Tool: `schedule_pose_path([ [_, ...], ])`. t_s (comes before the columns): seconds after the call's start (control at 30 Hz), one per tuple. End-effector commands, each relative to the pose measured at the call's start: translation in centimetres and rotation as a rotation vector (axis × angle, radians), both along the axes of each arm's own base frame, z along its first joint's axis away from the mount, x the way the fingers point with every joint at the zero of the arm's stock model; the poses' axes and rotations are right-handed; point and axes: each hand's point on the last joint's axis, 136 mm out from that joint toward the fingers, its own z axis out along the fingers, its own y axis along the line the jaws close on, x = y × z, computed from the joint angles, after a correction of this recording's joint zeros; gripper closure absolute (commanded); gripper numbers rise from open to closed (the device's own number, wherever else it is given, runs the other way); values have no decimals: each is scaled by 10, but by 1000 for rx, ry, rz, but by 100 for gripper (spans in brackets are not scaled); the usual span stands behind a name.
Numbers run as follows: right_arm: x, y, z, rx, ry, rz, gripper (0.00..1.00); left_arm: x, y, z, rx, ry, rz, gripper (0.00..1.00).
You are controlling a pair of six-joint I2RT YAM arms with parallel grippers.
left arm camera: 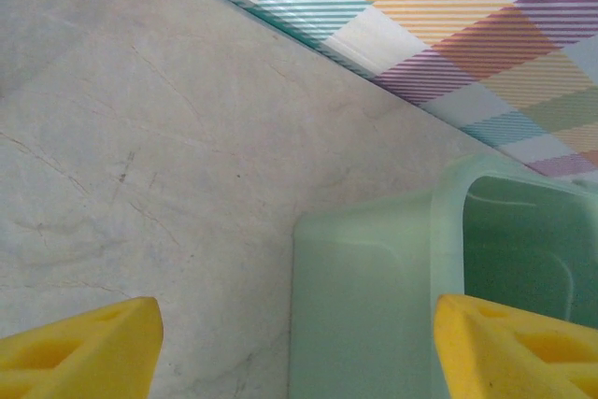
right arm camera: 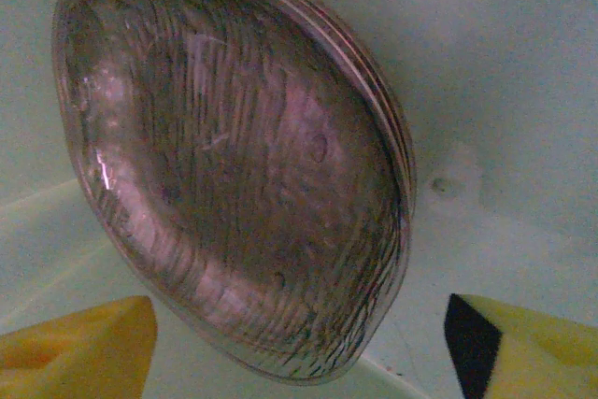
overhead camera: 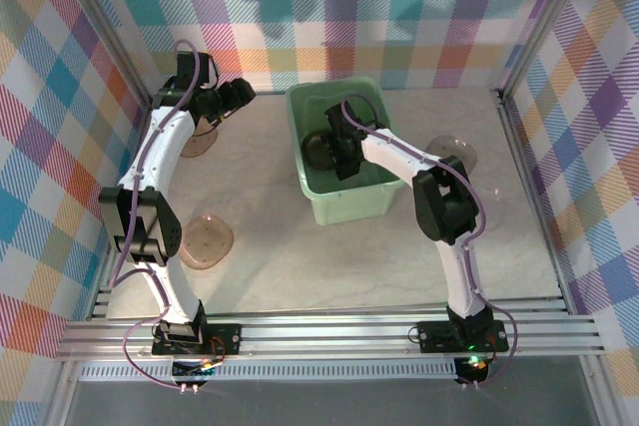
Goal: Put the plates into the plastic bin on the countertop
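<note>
Nearest cam: rail point(overhead camera: 329, 331) w/ both arm bases. Next out, on the countertop point(overhead camera: 300, 266), the near-left plate point(overhead camera: 205, 241) lies flat beside the left arm's lower link, well left of the plastic bin point(overhead camera: 349, 205). Farther out: far-left plate point(overhead camera: 200, 144), partly under the left arm, and right plate point(overhead camera: 461, 150), just right of the bin and partly behind the right elbow. Right gripper point(overhead camera: 344, 152) is down inside the bin, fingers spread and holding nothing. The plate stack point(right arm camera: 243, 165) sits just ahead of it on the bin floor, several nested rims visible, apparently tilted, oval axis running upper-left to lower-right in the wrist view. Left gripper point(left arm camera: 299, 352) hovers at the bin's far-left corner, fingers wide apart, empty. Assessment: 3 plates remain outside. Both left-side plates lie toward the near-left of the left gripper, so the left arm is nearer. Right plate falls to the right arm. Plates are roughly round, so no preferred grip axis.
</note>
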Motion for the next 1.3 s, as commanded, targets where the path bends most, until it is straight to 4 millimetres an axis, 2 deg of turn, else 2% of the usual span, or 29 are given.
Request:
schedule_pose_path([
  [0.0,-3,-7,18,-7,-32,32,14,1,2,5,25,2,8,24],
  [0.1,4,-9,31,-36,-87,72,1,-1,5,5,44,2,20,24],
  [0.13,3,-11,33,-45,-89,79,1,-1,6,5,48,3,22,24],
  [0.37,-3,-16,40,-53,-125,107,1,-1,14,3,72,8,43,24],
  [0.5,-2,-22,57,-97,-185,147,1,-5,22,-2,107,27,72,24],
  [0.67,4,-28,92,-172,-318,223,1,-12,49,-11,115,51,158,23],
  [0.8,12,-23,123,-214,-430,296,1,-21,62,-24,138,96,188,23],
  [0.97,9,-22,153,-280,-539,367,3,-33,89,-49,126,153,260,23],
  [1.27,5,-4,181,-257,-660,506,5,-30,147,-97,44,231,384,23],
])
